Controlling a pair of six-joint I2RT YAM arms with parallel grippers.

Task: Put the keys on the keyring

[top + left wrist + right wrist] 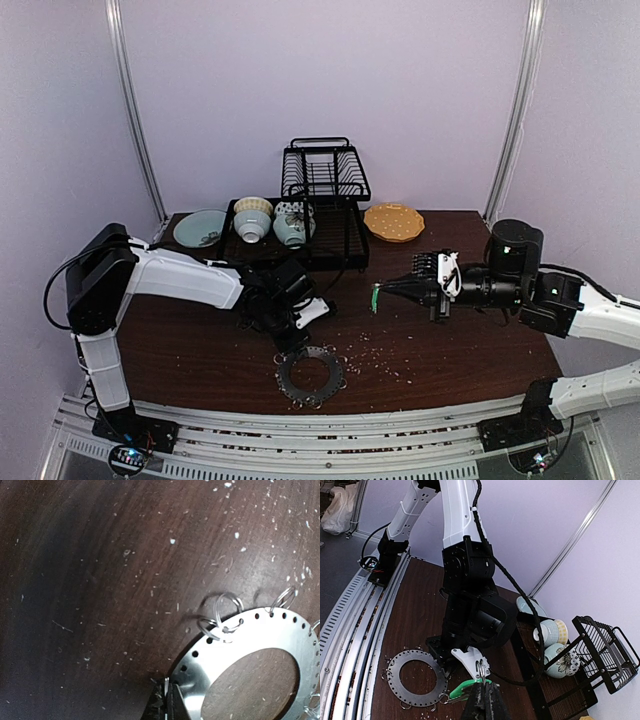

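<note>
The keyring [310,376] is a flat dark grey disc with a big hole, lying near the table's front edge; small wire loops [223,621] fringe its rim. My left gripper [290,345] is down at its far-left rim, and in the left wrist view its jaws [168,692] are shut on the edge of the disc [260,635]. My right gripper [386,292] hovers right of centre, shut on a green-headed key [375,298]. In the right wrist view the gripper [486,686] pinches the key [465,687] by its head and small ring, above the keyring [415,677].
A black dish rack [325,175] stands at the back with four bowls [253,218] [291,225] on its tray. A teal plate [198,228] lies to its left and an orange plate [393,221] to its right. Pale crumbs [380,350] are scattered near the keyring.
</note>
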